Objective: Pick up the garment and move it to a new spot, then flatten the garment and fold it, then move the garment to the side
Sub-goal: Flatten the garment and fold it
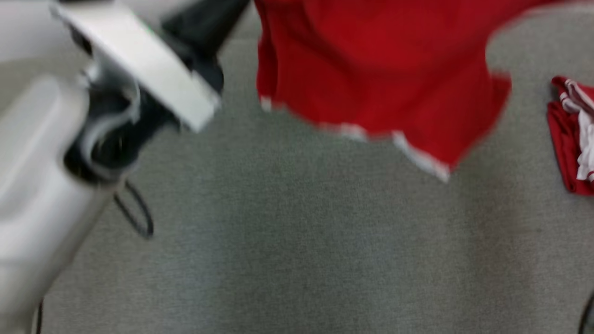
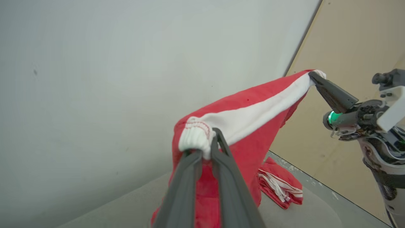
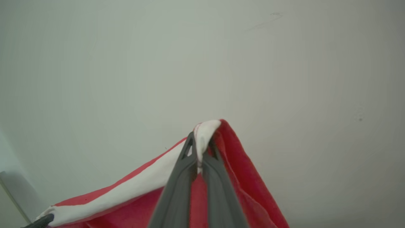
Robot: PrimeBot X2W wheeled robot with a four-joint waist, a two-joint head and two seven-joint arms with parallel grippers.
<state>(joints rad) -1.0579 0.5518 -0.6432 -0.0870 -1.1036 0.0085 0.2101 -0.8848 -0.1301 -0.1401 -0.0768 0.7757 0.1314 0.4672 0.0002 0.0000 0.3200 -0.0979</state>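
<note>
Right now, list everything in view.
Red cloth garment with white band: one, red-white, hanging stretched mid-air.
Folded red-and-white cloth: one, red-white, head view's right edge.
Grey matte surface: one, grey, beneath both.
Pale wall: one, off-white, behind.
Tan panel: one, tan, beside wall.
Thin black cable loop: one, black, head view's lower left.
Left forearm: one, pale, head view's left.
Left gripper: one, dark, shut on band.
Right gripper: one, dark, shut on band's other end.

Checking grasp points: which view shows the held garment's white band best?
Left wrist view: the white band runs whole between the left gripper and right gripper, each shut on one end. Right wrist view shows most of it; head view, blurred, shows red cloth of the hanging garment.
</note>
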